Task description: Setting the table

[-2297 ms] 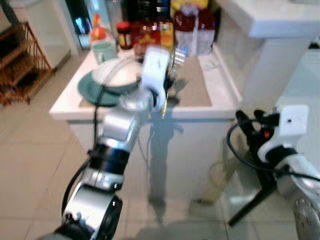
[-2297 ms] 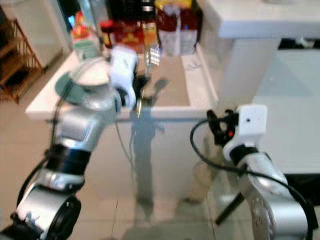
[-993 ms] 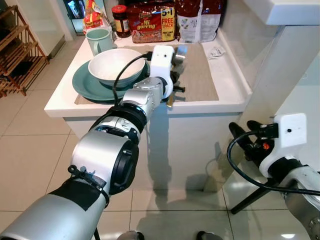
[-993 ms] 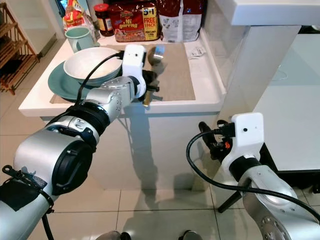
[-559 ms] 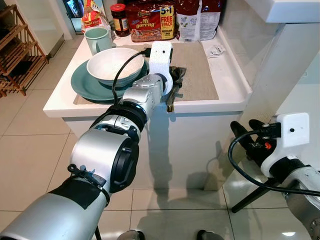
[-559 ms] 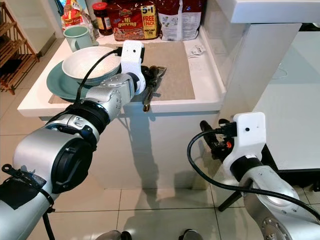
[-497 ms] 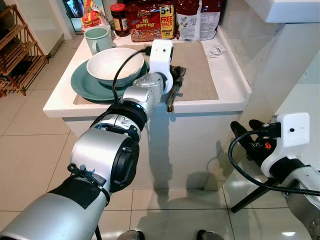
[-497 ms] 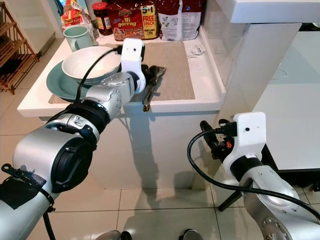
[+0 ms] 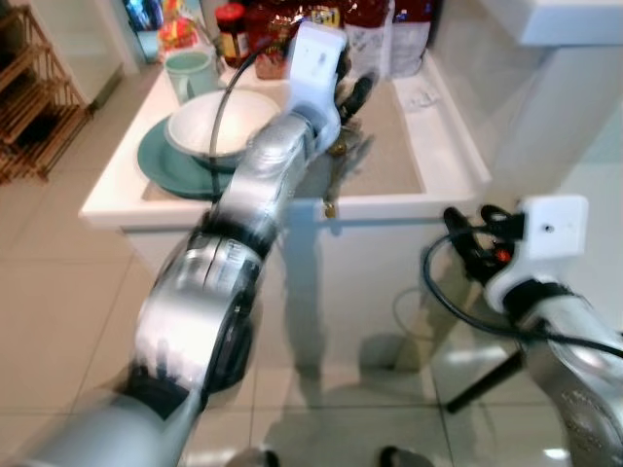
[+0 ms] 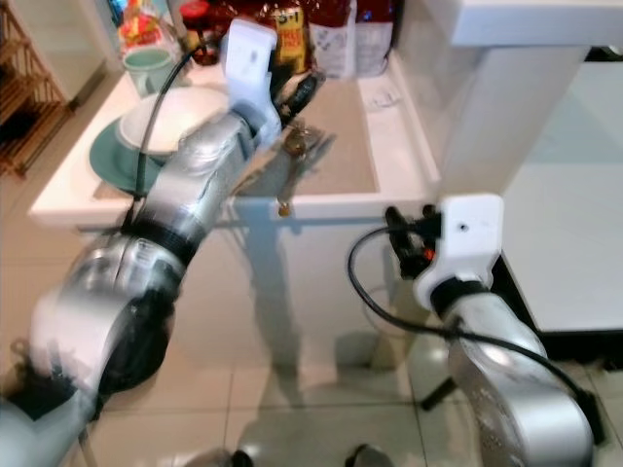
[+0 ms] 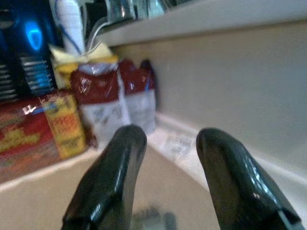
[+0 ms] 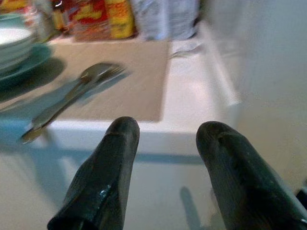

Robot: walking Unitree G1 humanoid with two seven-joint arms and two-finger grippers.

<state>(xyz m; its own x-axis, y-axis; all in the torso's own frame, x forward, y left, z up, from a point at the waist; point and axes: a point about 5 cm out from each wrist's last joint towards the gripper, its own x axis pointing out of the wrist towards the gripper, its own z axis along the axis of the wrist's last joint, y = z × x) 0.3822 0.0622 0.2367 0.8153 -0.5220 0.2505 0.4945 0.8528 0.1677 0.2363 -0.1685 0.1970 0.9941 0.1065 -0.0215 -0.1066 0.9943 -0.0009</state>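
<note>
A fork and spoon (image 9: 340, 163) lie together on the beige placemat (image 9: 394, 146), their handles poking past the table's front edge. In the right wrist view the same cutlery (image 12: 76, 91) rests free on the mat. My left gripper (image 9: 357, 89) hangs open above the mat, just beyond the cutlery, with nothing between its fingers (image 11: 115, 177). A white bowl (image 9: 216, 121) sits on a teal plate (image 9: 161, 167) on the left part of the mat, with a pale green mug (image 9: 189, 72) behind them. My right gripper (image 12: 168, 127) is open and low, in front of the table's right corner.
Snack bags and a jar (image 9: 234, 21) line the back of the white table (image 9: 443, 185). A white counter wall (image 9: 574, 78) rises on the right. A wooden rack (image 9: 34, 97) stands on the tiled floor to the left.
The left gripper set the cutlery on the mat, let go, and has now lifted up and away from it. The view has shifted and blurred a little.
</note>
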